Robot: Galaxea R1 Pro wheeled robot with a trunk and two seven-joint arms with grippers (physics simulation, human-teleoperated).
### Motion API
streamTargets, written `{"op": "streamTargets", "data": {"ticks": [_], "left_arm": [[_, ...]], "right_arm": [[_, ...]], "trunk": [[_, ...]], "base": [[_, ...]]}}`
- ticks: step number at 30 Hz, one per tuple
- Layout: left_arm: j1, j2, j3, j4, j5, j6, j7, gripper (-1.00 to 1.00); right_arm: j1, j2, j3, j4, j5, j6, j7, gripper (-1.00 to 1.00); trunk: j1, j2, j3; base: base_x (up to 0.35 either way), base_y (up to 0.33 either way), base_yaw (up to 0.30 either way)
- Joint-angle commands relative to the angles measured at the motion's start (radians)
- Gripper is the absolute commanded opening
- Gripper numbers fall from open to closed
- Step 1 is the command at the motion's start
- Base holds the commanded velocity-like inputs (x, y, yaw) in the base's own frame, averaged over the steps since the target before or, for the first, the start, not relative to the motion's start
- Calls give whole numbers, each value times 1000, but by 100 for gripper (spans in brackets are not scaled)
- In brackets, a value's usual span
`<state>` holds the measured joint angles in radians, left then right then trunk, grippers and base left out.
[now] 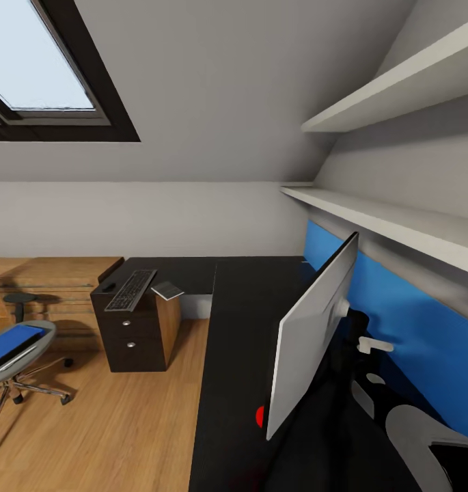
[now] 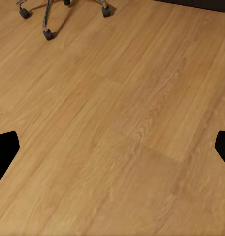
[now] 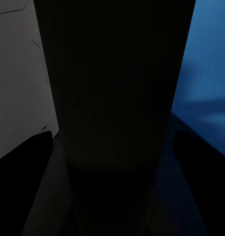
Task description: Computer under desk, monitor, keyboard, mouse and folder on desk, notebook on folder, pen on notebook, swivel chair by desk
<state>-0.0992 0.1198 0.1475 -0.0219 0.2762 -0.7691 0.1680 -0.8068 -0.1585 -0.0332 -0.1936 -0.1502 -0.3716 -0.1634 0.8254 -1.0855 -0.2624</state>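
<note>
Your left gripper (image 2: 112, 142) is spread wide over bare wood floor (image 2: 117, 123), holding nothing, with the swivel chair (image 1: 15, 355) casters just ahead. Right gripper state I can't tell; its wrist view is mostly dark, right up against the monitor (image 1: 312, 335) stand. The monitor is tilted over the desk (image 1: 234, 355), keyboard (image 1: 131, 289) and notebook (image 1: 167, 290) on the far wing, folder (image 1: 11, 342) on the chair seat.

Keyboard (image 1: 130, 289) and notebook (image 1: 167, 290) lie on the desk (image 1: 234, 342); folder (image 1: 11, 344) on swivel chair (image 1: 25, 352).
</note>
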Motion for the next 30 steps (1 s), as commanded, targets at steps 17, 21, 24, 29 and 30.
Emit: {"op": "streamTargets", "data": {"ticks": [17,21,24,29,30], "left_arm": [[-1,0,7,0,-8,-2,2,100],[-1,0,7,0,-8,-2,2,100],[-1,0,7,0,-8,-2,2,100],[-1,0,7,0,-8,-2,2,100],[-1,0,7,0,-8,-2,2,100]], "right_arm": [[0,0,-14,53,-5,-4,2,-100],[0,1,-14,53,-5,-4,2,-100],[0,1,-14,53,-5,-4,2,-100],[0,1,-14,54,-5,-4,2,-100],[0,1,-14,54,-5,-4,2,-100]], "trunk": [[0,0,-1],[0,0,-1],[0,0,-1],[0,0,-1],[0,0,-1]], "base": [[3,-82,0],[98,-160,0],[34,-51,0],[8,-13,0],[2,-4,0]]}}
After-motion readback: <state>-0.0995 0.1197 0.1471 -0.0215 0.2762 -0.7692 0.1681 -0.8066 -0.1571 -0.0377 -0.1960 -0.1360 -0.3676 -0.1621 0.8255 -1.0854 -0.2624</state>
